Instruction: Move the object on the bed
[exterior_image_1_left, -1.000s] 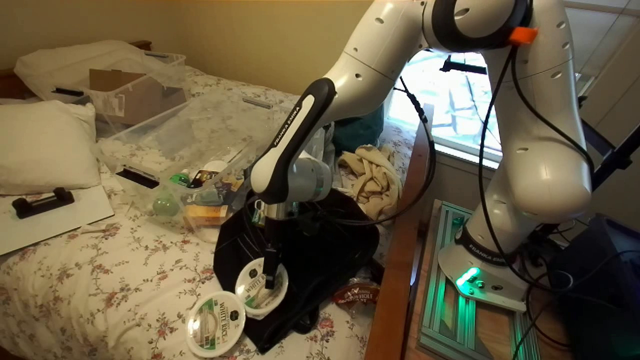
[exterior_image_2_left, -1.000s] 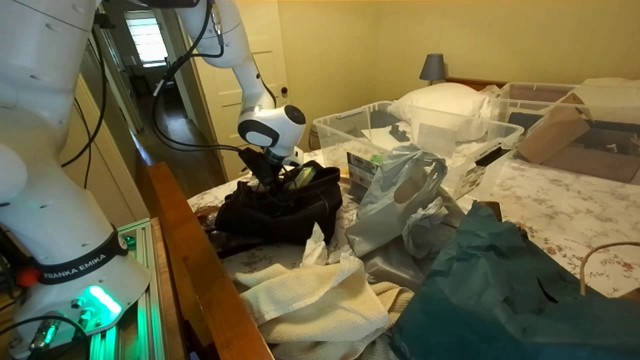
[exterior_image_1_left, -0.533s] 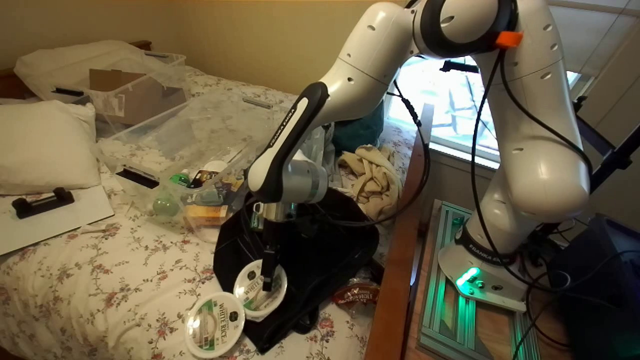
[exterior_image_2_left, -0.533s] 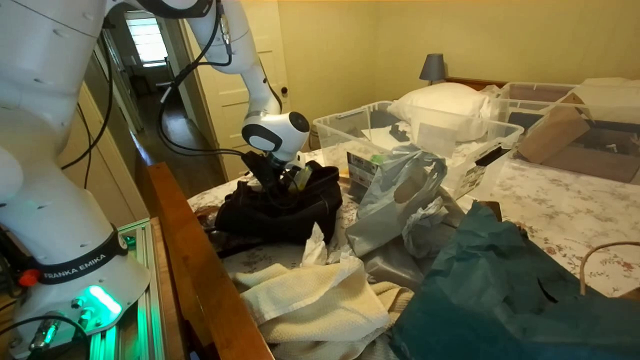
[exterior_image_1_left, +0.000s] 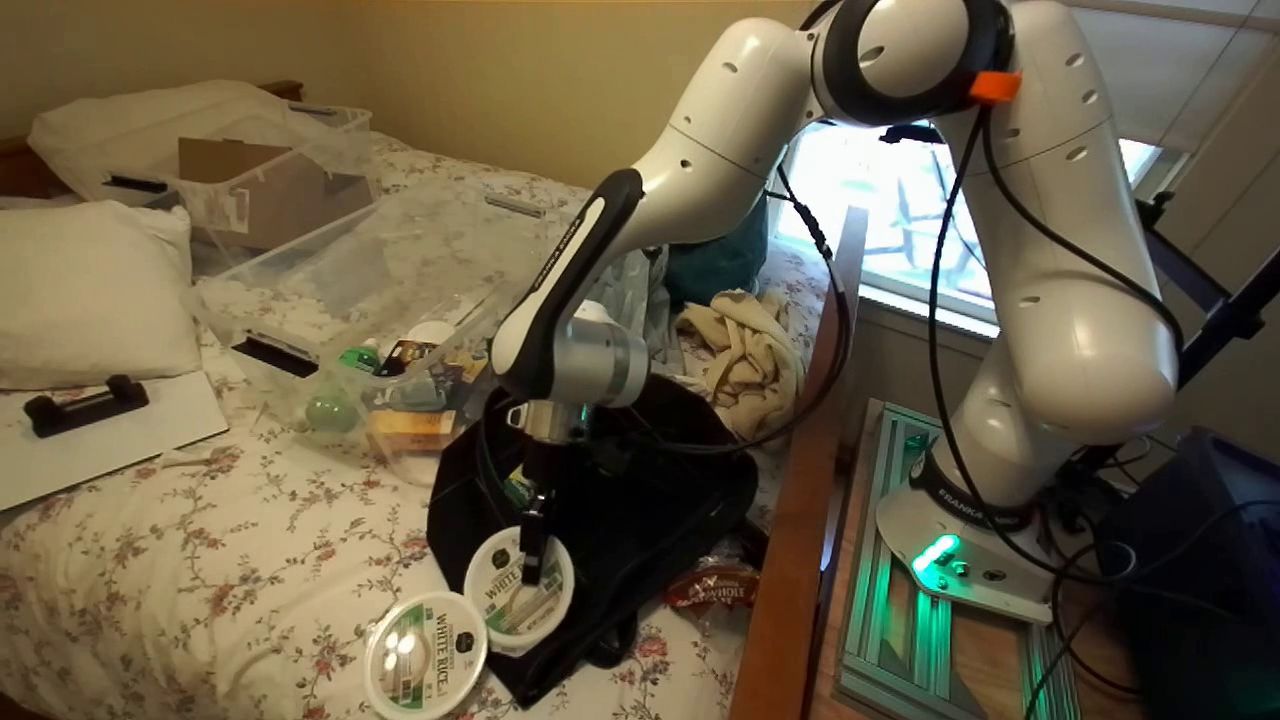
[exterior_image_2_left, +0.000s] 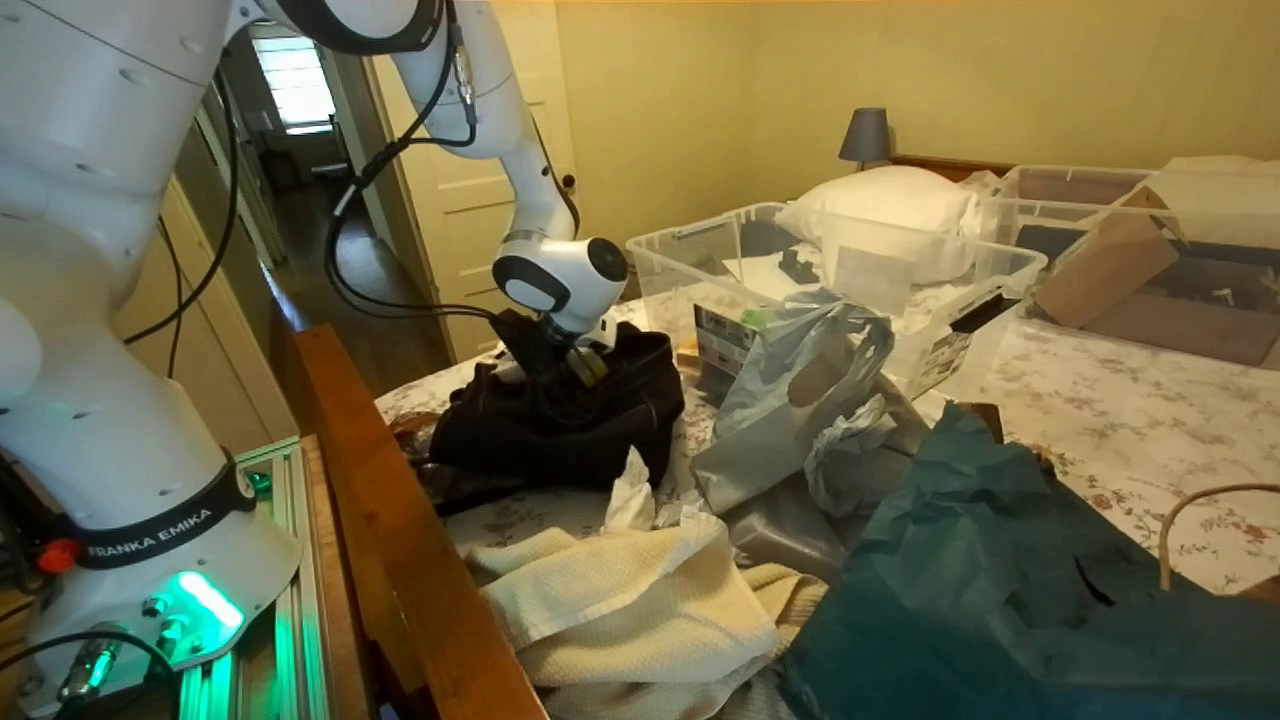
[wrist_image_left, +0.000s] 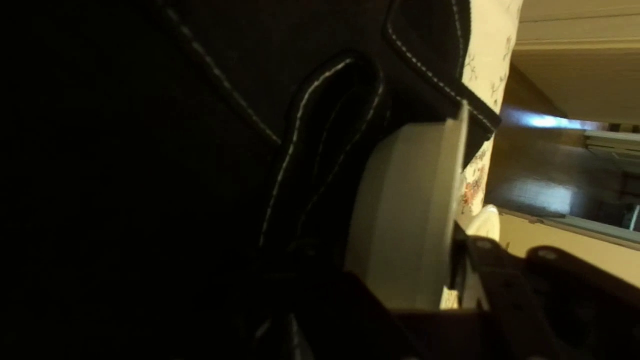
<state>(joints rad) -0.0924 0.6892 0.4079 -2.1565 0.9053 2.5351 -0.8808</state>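
The object is a round white rice bowl (exterior_image_1_left: 508, 605) with a greenish label, standing tilted against the front of the black cloth bag (exterior_image_1_left: 650, 500) on the bed (exterior_image_1_left: 250, 560). My gripper (wrist_image_left: 400, 262) is closing on it: in the wrist view one finger lies along the rim side and the dark opposite finger is by the bowl's base. In an exterior view a black finger (exterior_image_1_left: 534, 555) crosses the label, while the other finger is hidden behind the bowl. A similar white bowl (exterior_image_1_left: 425, 655) lies on the bedspread, touching or nearly touching the first one.
A clear bin (exterior_image_1_left: 330, 270) with small goods stands behind the bag. A red package (exterior_image_1_left: 715, 590) lies between the bag and the wooden bed rail (exterior_image_1_left: 800, 500). Cream cloth (exterior_image_2_left: 640, 610), a grey plastic bag (exterior_image_2_left: 770, 410) and a teal bag (exterior_image_2_left: 1000, 590) crowd the bag's other side.
My gripper is closing around the bowl. The bowl has tipped to face the camera more and shifted slightly down in an exterior view. The similar bowl has been nudged a little aside.
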